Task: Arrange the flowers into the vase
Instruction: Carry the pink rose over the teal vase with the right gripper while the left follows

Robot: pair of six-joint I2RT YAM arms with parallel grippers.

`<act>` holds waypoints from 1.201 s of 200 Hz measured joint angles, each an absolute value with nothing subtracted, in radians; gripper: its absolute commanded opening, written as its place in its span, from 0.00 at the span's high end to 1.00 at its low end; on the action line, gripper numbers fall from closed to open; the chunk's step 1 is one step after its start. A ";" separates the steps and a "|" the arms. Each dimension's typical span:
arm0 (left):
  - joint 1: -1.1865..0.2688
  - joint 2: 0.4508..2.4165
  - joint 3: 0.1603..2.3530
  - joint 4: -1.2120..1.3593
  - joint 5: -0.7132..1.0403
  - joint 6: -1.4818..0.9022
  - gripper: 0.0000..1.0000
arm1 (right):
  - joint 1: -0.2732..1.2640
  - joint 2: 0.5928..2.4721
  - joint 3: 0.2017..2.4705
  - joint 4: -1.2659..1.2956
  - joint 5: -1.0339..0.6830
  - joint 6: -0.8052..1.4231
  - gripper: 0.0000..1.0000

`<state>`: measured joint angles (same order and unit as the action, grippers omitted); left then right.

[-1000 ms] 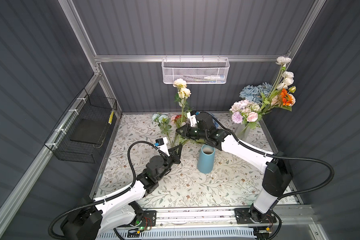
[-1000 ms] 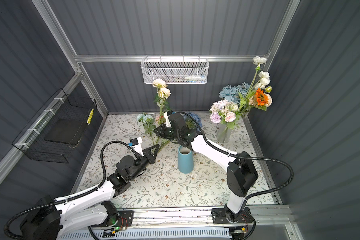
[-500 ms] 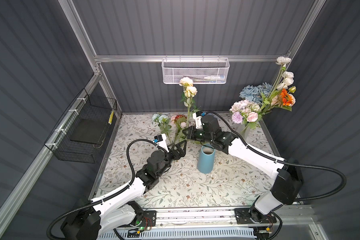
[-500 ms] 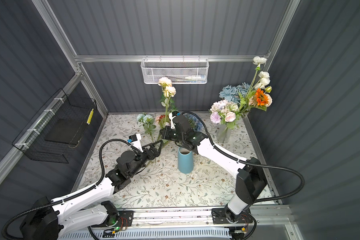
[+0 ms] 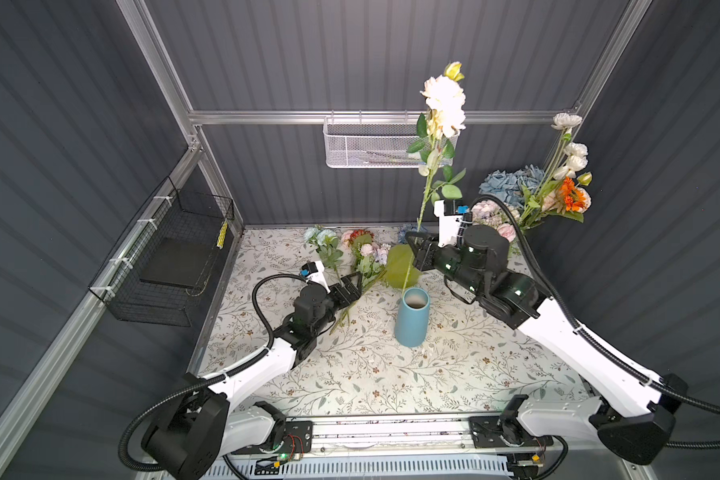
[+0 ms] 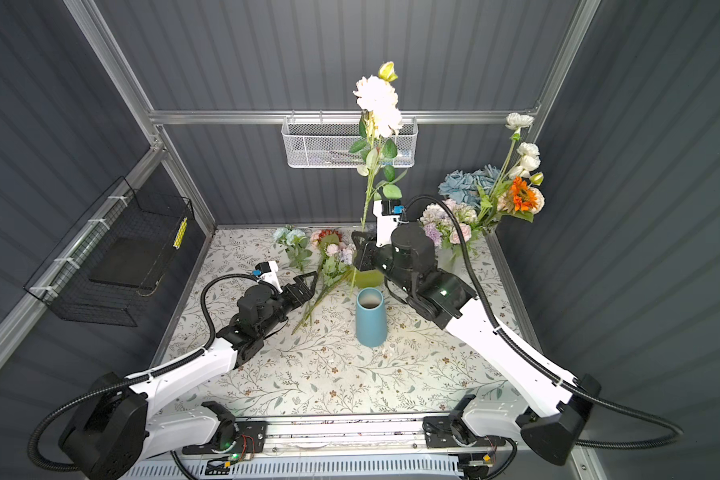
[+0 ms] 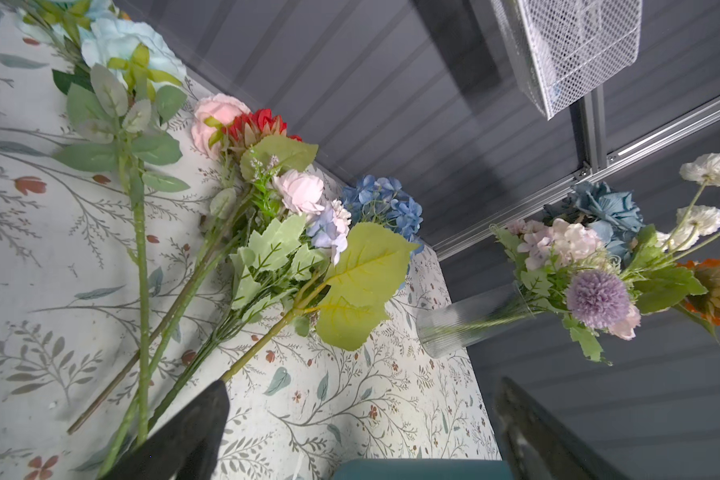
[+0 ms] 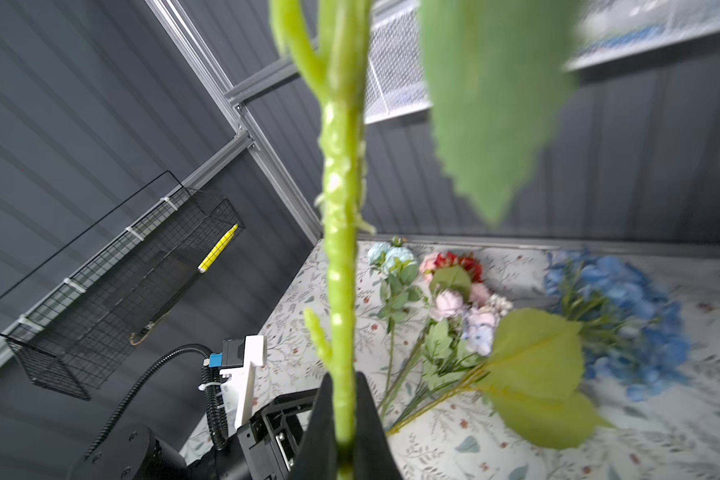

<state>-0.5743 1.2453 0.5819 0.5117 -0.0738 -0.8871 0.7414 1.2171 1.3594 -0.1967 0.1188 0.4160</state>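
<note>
Spray (image 5: pixel 441 104), white, pinched upright by right tool (image 5: pixel 415 245) near vase (image 5: pixel 410 324); left tool (image 7: pixel 360 403) wide.

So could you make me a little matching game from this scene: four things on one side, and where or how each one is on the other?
Things:
1 blue vase
2 white-flowered stem
3 glass vase
4 left gripper

States:
A open, holding nothing
B full of flowers, in the back corner
C upright in the middle of the table
D clamped in the right gripper

Pairs: 1-C; 2-D; 3-B; 4-A
</note>
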 measured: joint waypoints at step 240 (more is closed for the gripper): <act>-0.574 1.350 0.732 0.508 0.136 -0.805 0.01 | 0.748 1.126 1.081 0.121 0.224 0.094 1.00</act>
<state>-0.5743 1.3502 0.7319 0.5083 0.1364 -0.8055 0.7483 1.1263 1.0805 0.1215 0.2237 0.0940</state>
